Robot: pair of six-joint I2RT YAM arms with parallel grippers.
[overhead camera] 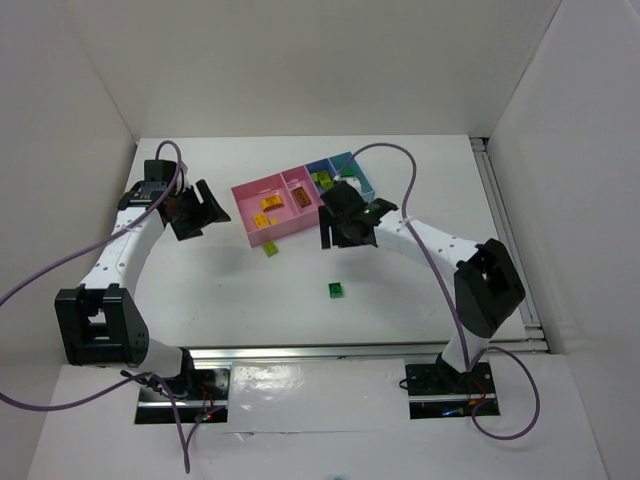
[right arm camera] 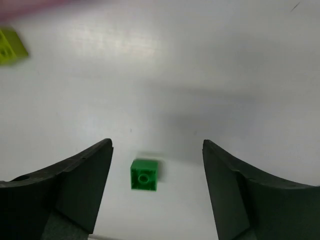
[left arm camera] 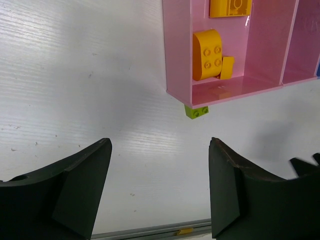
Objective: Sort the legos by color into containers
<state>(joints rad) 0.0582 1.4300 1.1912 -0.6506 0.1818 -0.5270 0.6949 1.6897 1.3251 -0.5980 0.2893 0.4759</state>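
Note:
A joined row of bins stands mid-table: two pink bins point(overhead camera: 262, 228) point(overhead camera: 296, 180), a darker blue bin point(overhead camera: 318, 165) and a light blue bin point(overhead camera: 362, 180). Orange-yellow bricks point(overhead camera: 266, 220) lie in the big pink bin; the left wrist view shows them point(left arm camera: 206, 54) inside the pink bin point(left arm camera: 175, 50). A lime brick point(overhead camera: 270, 249) point(left arm camera: 196, 111) sits against the pink bin's near wall, also in the right wrist view point(right arm camera: 10, 46). A dark green brick point(overhead camera: 336, 290) point(right arm camera: 144, 175) lies alone on the table. My left gripper point(overhead camera: 213, 210) point(left arm camera: 160, 145) is open and empty, left of the bins. My right gripper point(overhead camera: 336, 242) point(right arm camera: 156, 142) is open and empty above the dark green brick.
White walls enclose the table on the left, back and right. A metal rail point(overhead camera: 350, 350) runs along the near edge, seen too in the left wrist view point(left arm camera: 150, 231). Another rail point(overhead camera: 505, 230) runs along the right side. Lime bricks point(overhead camera: 322, 180) lie in the darker blue bin.

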